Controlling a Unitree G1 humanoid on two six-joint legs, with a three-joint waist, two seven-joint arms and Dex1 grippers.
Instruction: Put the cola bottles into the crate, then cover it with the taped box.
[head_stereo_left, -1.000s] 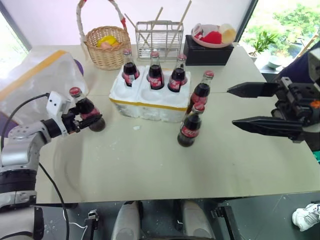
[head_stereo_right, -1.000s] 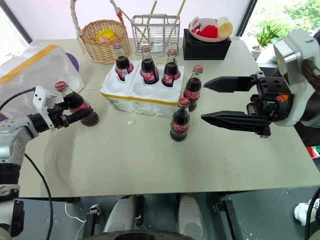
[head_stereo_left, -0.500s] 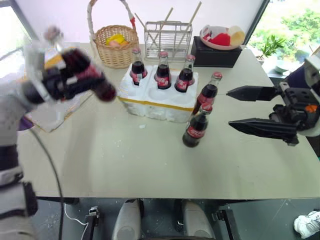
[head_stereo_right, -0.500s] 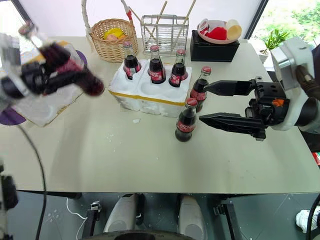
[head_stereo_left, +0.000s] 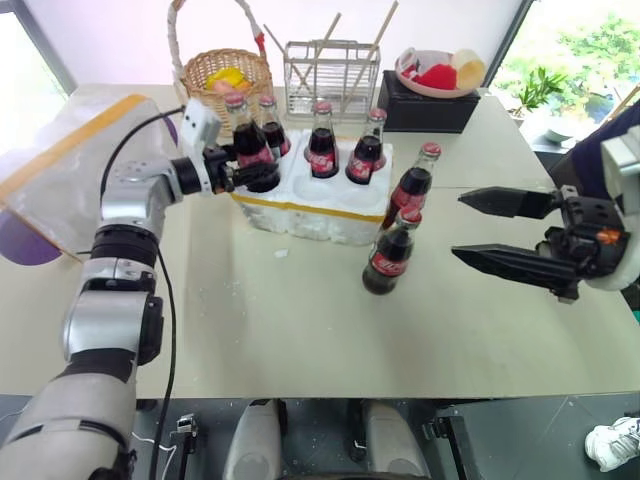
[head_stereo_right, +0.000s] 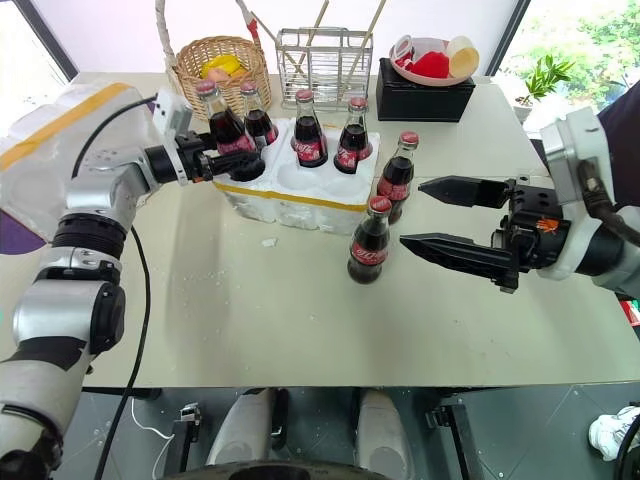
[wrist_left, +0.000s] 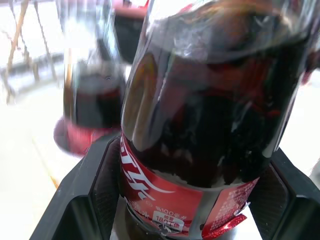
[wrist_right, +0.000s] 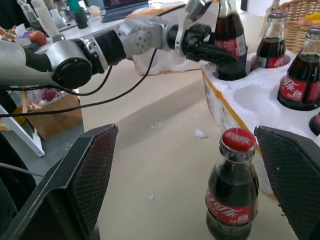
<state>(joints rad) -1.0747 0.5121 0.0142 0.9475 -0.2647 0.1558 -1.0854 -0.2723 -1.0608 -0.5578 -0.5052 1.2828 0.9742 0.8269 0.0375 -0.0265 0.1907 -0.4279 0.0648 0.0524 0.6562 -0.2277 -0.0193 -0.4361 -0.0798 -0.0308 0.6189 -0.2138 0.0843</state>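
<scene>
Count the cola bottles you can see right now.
6: three in the crate wells, one in the left gripper at the crate's corner, two on the table.

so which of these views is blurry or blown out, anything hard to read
Left wrist view: the held bottle sits very close to the lens, the background behind it smeared and washed out white. Left and right eye views: sharp, windows at the corners overexposed. Right wrist view: clear, the near bottle crisp between the claw fingers.
</scene>
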